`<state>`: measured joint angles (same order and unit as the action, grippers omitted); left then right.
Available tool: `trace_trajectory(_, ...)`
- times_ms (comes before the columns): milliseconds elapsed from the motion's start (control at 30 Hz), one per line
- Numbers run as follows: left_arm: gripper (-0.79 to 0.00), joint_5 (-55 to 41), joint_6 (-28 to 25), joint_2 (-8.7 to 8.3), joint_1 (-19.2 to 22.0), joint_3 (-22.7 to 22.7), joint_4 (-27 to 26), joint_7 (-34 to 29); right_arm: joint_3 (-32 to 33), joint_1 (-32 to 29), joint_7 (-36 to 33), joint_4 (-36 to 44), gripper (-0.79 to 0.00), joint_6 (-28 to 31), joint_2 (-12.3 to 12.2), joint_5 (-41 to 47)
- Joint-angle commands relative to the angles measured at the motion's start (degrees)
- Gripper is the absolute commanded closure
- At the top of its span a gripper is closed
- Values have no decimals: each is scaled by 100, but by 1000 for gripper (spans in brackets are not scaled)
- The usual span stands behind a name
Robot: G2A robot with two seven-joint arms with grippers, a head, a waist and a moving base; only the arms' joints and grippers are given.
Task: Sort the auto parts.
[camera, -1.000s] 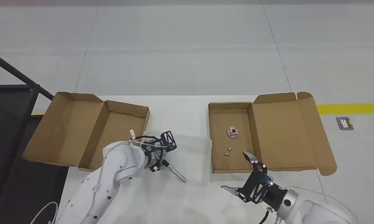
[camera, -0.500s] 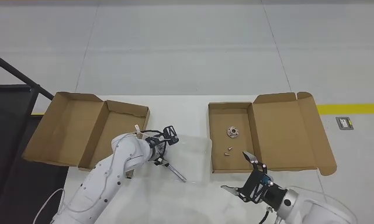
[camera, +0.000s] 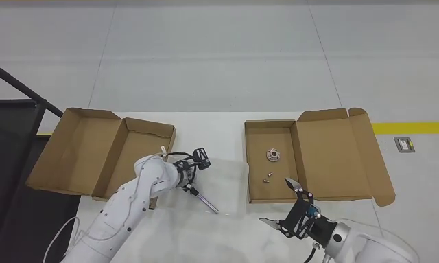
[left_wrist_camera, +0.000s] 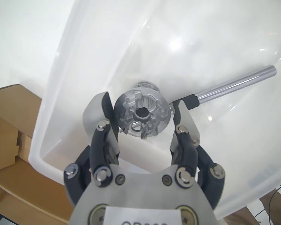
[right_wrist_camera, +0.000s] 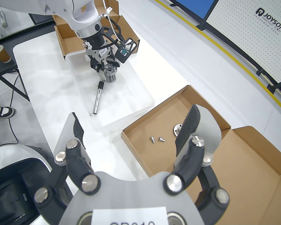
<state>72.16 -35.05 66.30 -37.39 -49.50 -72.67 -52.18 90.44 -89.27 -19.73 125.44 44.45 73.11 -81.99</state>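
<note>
A toothed metal hub (left_wrist_camera: 141, 115) stands in the clear plastic tray (left_wrist_camera: 49, 94) beside a steel rod (left_wrist_camera: 236, 83) with a black end. My left gripper (left_wrist_camera: 142, 111) is down in the tray with its jaws on either side of the hub. One pad (left_wrist_camera: 109, 113) is against it and the other pad sits a sliver off. From above, the left gripper (camera: 186, 185) is at the tray's (camera: 236, 168) left end, with the rod (camera: 206, 201) slanting away from it. My right gripper (camera: 278, 202) hangs open and empty near the table's front edge.
The right cardboard box (camera: 257, 146) holds a round flange (camera: 273, 154) and two small screws (camera: 268, 177). The left cardboard box (camera: 137, 153) lies with its lid folded out. A paper cup (right_wrist_camera: 1, 53) stands on a black stand beside the table.
The left arm has swung its wrist in over the tray's left end and settled the gripper around the hub. The right arm has not moved.
</note>
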Motion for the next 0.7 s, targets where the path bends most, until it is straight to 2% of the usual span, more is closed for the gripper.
trace_trajectory(0,-462,38,34,15,19,31,42,30,0,0,1,0,-785,1,0,0)
trace_trajectory(67,-422,61,55,31,38,58,74,62,0,0,1,0,-785,1,0,0)
trace_trajectory(133,-345,83,69,43,56,76,99,88,0,0,1,0,-785,1,0,0)
trace_trajectory(167,-265,112,84,47,62,83,99,99,0,0,1,0,-785,1,0,0)
trace_trajectory(267,-154,152,92,40,40,51,17,110,0,0,1,0,-785,1,0,0)
trace_trajectory(333,0,134,68,10,-23,-45,-135,137,0,0,1,0,-785,1,0,0)
trace_trajectory(500,0,249,25,-159,-466,-472,-1006,-30,0,0,1,0,-785,1,0,0)
trace_trajectory(667,0,77,-52,-408,-1386,-1270,-2510,-372,0,0,1,0,-785,1,0,0)
